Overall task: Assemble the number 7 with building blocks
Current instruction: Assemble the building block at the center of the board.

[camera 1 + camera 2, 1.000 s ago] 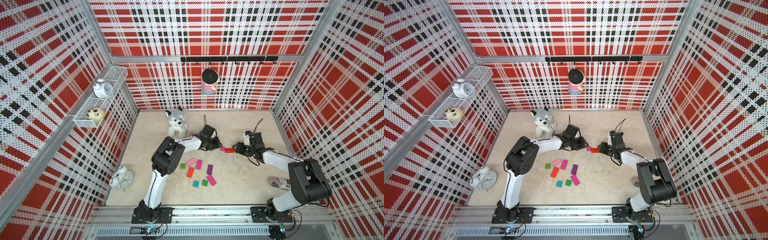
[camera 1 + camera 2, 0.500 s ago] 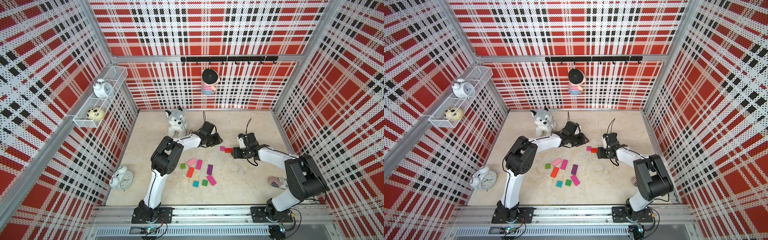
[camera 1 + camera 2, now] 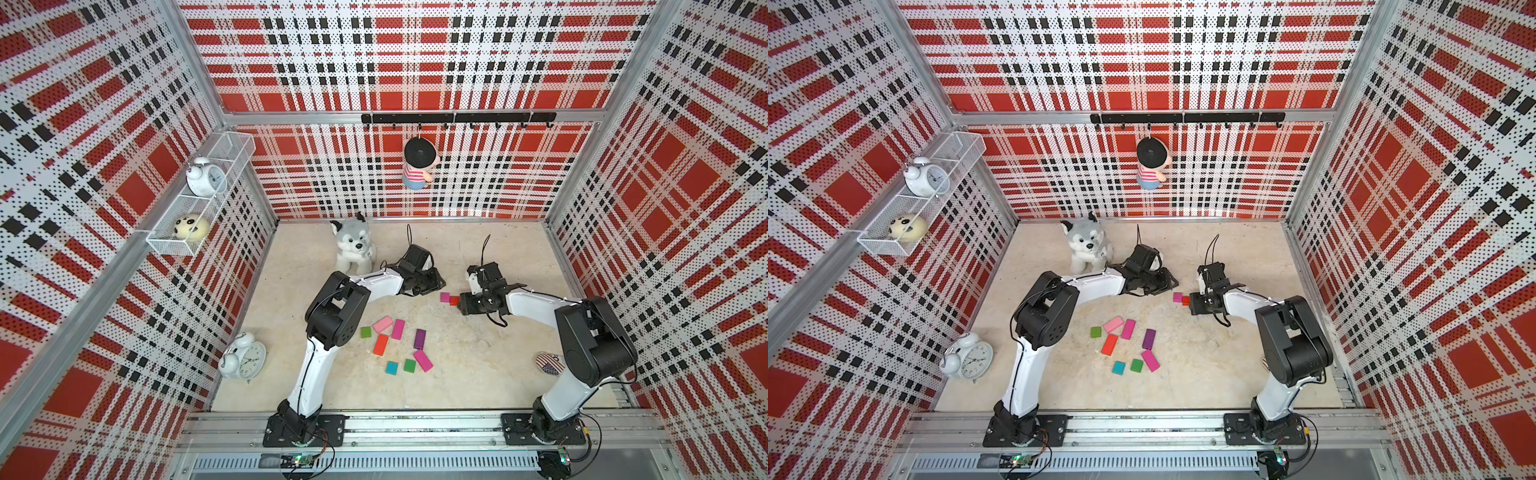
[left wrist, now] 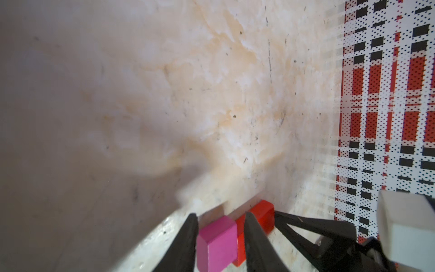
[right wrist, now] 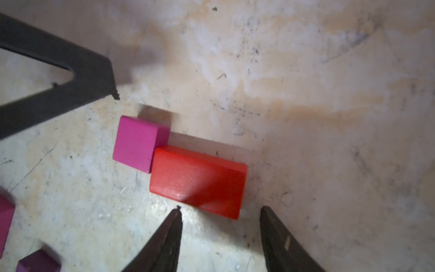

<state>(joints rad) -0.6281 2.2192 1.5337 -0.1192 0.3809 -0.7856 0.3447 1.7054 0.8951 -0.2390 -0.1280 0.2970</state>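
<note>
Our right gripper [image 5: 221, 207], spread and empty, stands just beside the red-orange block [image 5: 197, 181], which touches the magenta square block [image 5: 135, 143]. The left gripper [image 4: 220, 214] hovers close, partly open and empty. We fear a careless nudge from either would skew this pair.

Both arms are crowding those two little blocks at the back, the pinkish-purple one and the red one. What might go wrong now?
1. The left tool and the right tool sit very close together at the same spot, so they could bump each other.
2. The red block touches the magenta block along only part of one side, staggered. A nudge from the open right tool, right at the red block's end, might push both askew and leave a crooked row.
</note>
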